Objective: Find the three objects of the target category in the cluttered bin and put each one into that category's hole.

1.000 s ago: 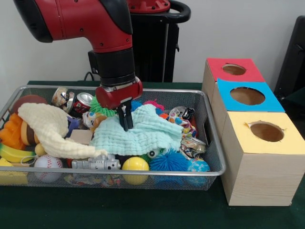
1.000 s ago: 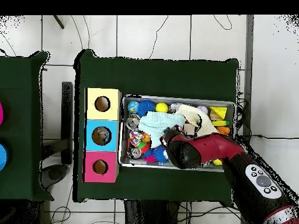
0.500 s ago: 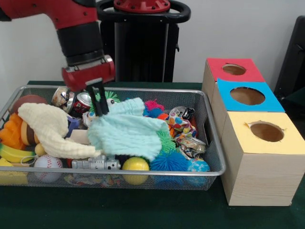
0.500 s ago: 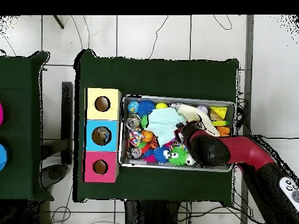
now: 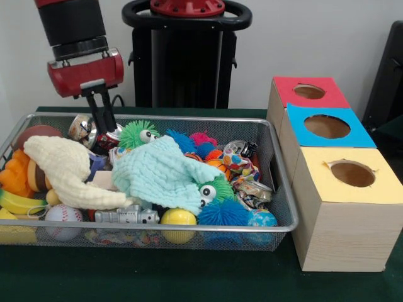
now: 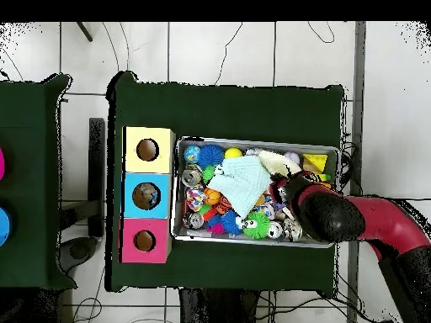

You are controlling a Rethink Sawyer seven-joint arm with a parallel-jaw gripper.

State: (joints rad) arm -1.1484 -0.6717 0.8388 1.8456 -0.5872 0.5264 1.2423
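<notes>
My gripper hangs over the bin's back left corner, just above a red drink can and a silver can. Its fingers are shut with nothing between them. A light green cloth lies crumpled in the middle of the wire bin, apart from the gripper. Uncovered around it are a green spiky toy with eyes, a second one and a blue spiky ball. From above, the arm covers the bin's right part and the cloth lies left of it.
A cream cloth, baseball, yellow ball, silver robot toy and banana fill the bin's left and front. Beside the bin stand three boxes with round holes: red, blue, yellow.
The gripper rose and moved toward the bin's back left corner, dragging the green cloth that way. The cloth has come out of the gripper and settled, uncovering spiky toys.
</notes>
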